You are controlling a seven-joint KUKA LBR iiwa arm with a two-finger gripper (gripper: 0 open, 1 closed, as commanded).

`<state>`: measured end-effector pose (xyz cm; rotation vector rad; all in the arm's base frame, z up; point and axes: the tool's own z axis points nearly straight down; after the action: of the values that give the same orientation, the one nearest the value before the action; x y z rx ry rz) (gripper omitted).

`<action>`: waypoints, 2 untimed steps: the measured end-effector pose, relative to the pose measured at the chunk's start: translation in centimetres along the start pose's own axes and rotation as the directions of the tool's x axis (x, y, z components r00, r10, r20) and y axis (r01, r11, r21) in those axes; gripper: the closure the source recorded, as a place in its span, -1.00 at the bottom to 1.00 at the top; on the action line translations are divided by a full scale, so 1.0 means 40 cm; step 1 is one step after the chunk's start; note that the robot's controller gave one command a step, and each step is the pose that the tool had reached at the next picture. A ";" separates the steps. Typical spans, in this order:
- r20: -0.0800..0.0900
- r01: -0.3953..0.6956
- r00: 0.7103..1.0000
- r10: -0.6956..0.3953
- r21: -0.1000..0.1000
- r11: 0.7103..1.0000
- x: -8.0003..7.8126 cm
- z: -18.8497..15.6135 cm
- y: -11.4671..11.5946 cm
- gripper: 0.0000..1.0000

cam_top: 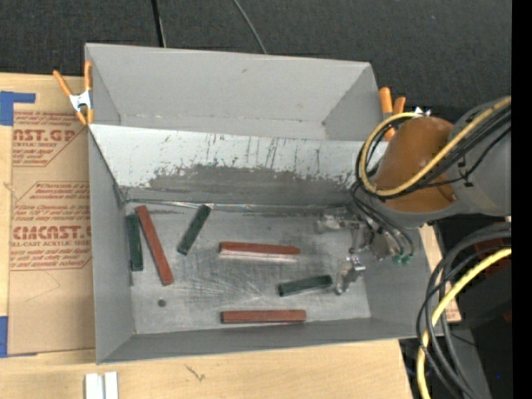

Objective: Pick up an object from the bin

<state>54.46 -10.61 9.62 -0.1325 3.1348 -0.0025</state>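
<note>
Grey bin (108, 248) of coloured sticks (259, 249), jaws beside dark green stick (304, 286), gap unclear

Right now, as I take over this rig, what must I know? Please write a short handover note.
Gripper: low at the right side of the bin, by the right end of a dark green stick; open or shut, cannot tell.
Things: red-brown stick near the front, red-brown-and-white stick mid-floor, three more sticks at the left.
Done: nothing lifted; all sticks lie on the floor.
Left: grasp one, likely the green one, and lift it out.
</note>
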 end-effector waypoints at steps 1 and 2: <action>-0.010 -0.102 0.995 0.102 -0.002 0.995 -0.026 0.059 0.090 1.00; 0.004 -0.103 0.995 0.103 0.000 0.995 -0.032 0.061 0.090 -1.00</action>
<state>55.42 -6.91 7.18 0.0290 3.1335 -0.0016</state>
